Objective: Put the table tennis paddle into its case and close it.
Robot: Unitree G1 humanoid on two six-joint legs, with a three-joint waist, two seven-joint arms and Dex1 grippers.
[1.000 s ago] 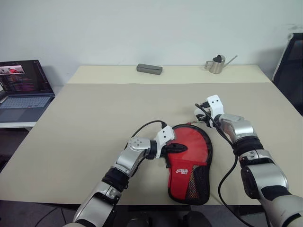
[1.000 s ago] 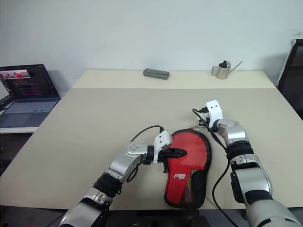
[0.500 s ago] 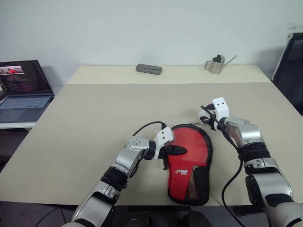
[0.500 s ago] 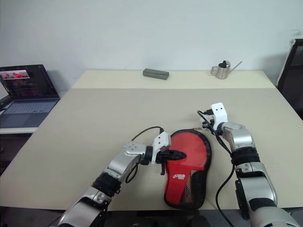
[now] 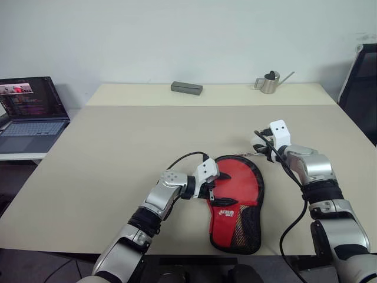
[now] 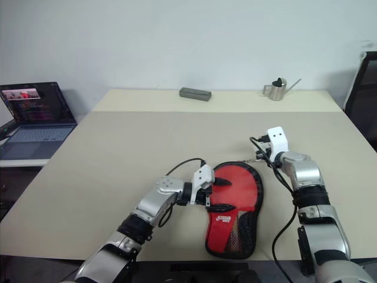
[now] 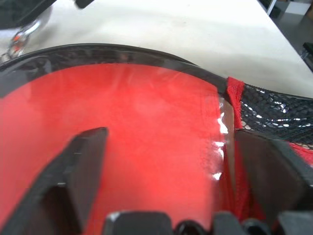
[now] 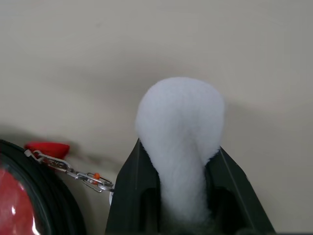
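The case [image 5: 237,203] lies flat at the worktop's [image 5: 118,147] 6 o'clock edge, only partly zipped, paddle not visible. Left gripper [image 5: 213,187] jaws spread over its red panel. Right gripper [image 8: 178,196], at 1 o'clock of the case, pinches a white fluffy pull tab [image 8: 181,127]. Next: finish pulling the zip shut.

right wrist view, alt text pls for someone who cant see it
The right gripper has its two black fingers closed on a white fluffy pom-pom above the beige table. Beside it a small chain with a red tab lies at the case edge.
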